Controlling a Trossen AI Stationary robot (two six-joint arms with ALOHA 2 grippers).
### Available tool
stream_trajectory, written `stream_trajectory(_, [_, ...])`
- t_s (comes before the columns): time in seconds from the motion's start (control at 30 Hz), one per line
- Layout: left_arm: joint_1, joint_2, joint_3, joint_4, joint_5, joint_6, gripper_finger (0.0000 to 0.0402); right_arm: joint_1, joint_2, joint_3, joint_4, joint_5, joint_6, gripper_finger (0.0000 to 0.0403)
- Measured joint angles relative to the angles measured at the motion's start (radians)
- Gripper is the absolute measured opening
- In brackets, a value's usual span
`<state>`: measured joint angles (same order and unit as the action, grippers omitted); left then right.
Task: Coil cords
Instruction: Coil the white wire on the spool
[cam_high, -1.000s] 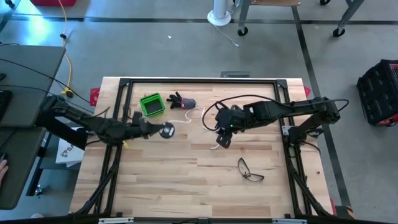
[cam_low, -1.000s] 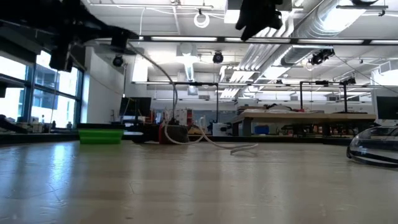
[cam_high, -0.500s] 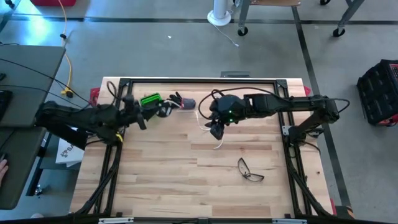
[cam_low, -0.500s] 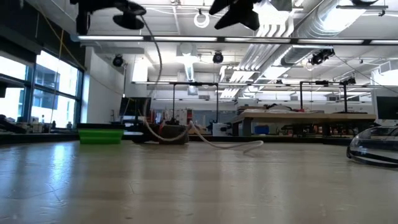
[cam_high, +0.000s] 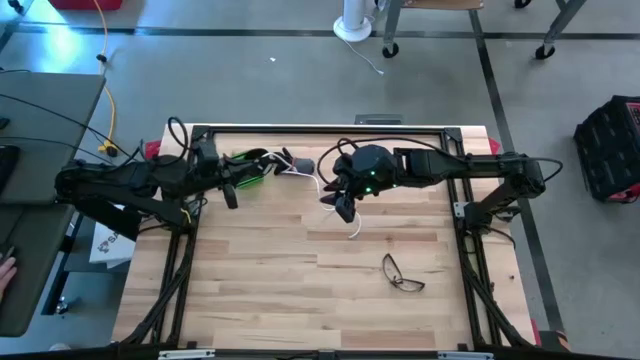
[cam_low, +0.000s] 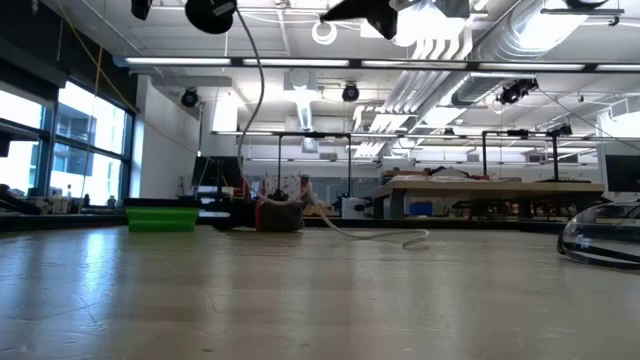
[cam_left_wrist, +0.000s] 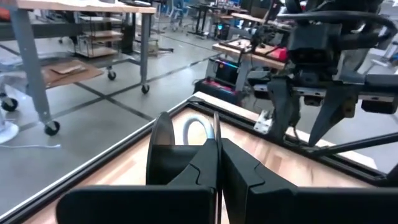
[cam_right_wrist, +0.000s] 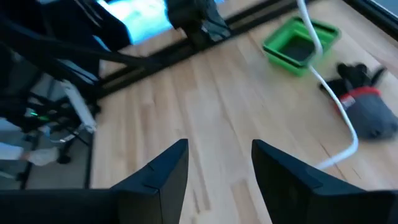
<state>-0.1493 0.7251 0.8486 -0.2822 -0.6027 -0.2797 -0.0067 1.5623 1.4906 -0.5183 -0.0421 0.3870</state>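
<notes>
Reel (cam_left_wrist: 163, 155), round and black, sits clenched in the left gripper (cam_high: 262, 170), raised above the table's (cam_high: 300, 300) far-left part, over the green tray (cam_high: 240, 160). White cord (cam_right_wrist: 333, 93) hangs from it, touches down beside a grey-and-black glove (cam_right_wrist: 364, 112), then trails rightward across the boards; its long axis runs left to right. Right gripper (cam_high: 343, 207) hovers above that slack, jaws released, holding nothing, cord below and just beyond them. Right arm is nearer the free run. Count: one reel, one cord, one tray, one glove, one pair of glasses (cam_high: 402, 276).
</notes>
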Motion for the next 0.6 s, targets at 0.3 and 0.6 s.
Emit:
stream_trajectory(0.3, [0.000,0.044,0.075,0.227,0.082,-0.005,0.0000,-0.011,-0.001,0.000,0.171,-0.004,-0.042,0.0171])
stream_trajectory(0.6, [0.000,0.064,0.159,0.285,0.129,0.046,0.0000,-0.034,-0.001,0.000,0.284,-0.004,-0.082,0.0171])
